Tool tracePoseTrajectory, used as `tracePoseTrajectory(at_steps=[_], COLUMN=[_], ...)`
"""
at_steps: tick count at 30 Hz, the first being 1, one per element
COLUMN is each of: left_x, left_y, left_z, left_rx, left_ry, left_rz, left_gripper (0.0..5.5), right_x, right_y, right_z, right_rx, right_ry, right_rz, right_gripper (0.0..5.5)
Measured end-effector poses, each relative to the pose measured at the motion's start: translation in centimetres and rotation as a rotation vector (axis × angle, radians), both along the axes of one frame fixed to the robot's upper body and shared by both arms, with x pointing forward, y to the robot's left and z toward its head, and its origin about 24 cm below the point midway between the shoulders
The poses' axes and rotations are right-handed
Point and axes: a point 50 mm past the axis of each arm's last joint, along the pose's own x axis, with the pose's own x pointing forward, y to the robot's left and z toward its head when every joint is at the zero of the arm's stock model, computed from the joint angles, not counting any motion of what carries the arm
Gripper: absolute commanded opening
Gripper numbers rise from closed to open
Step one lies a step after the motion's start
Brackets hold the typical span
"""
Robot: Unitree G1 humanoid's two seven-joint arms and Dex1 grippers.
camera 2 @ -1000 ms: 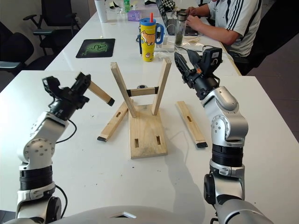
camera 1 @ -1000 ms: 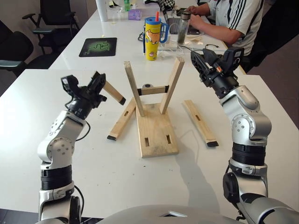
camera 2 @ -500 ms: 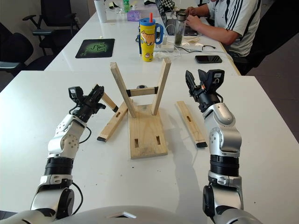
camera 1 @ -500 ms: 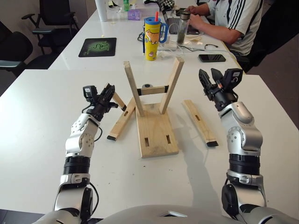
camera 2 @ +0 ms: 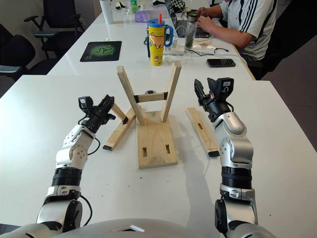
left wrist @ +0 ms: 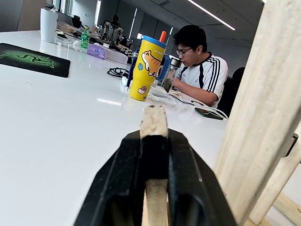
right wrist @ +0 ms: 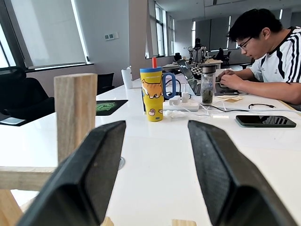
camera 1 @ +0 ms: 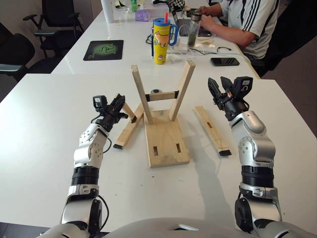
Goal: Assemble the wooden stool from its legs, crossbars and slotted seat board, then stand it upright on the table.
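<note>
- Mid-assembly: the seat board (camera 1: 167,141) lies flat at the centre of the counter (camera 1: 44,129). Two upright legs (camera 1: 139,96) stand in its far slots, joined by a fitted crossbar (camera 1: 163,95).
- The left gripper (camera 1: 118,105) is pinching a second crossbar (camera 1: 127,112) by one end. It holds the piece low, just left of the board, with the free end close to the left loose leg (camera 1: 128,130) lying there.
- The right gripper (camera 1: 218,85) hovers with fingers spread and nothing between them, near the far end of the right loose leg (camera 1: 212,130). That leg lies flat to the right of the board.
- The step in hand appears to be building the second leg pair; the board's two near slots are unfilled.
- Next, the held crossbar likely needs seating into a loose leg's slot. That calls for the right gripper to steady or lift a leg while the left lines up the end squarely.
</note>
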Motion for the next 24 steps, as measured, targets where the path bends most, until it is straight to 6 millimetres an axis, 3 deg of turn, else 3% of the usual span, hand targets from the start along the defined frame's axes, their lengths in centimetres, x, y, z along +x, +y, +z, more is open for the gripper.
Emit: tracePoseTrajectory(at_steps=[7, 13, 24], left_x=[0.4, 0.5, -0.4], left_y=[0.1, -0.6, -1.4], left_z=[-0.2, 0.1, -0.3], left_rx=[0.031, 0.174, 0.215], left_ry=[-0.011, -0.053, -0.036], left_rz=[0.003, -0.003, 0.148], left_gripper=[0.43, 0.43, 0.43], right_x=[0.0, 0.0, 0.0], right_y=[0.0, 0.0, 0.0], right_z=[0.0, -0.2, -0.3], right_rx=[-0.001, -0.001, -0.002], right_ry=[0.000, 0.008, 0.010], right_rz=[0.005, 0.004, 0.003], right_gripper=[2.45, 2.45, 2.45])
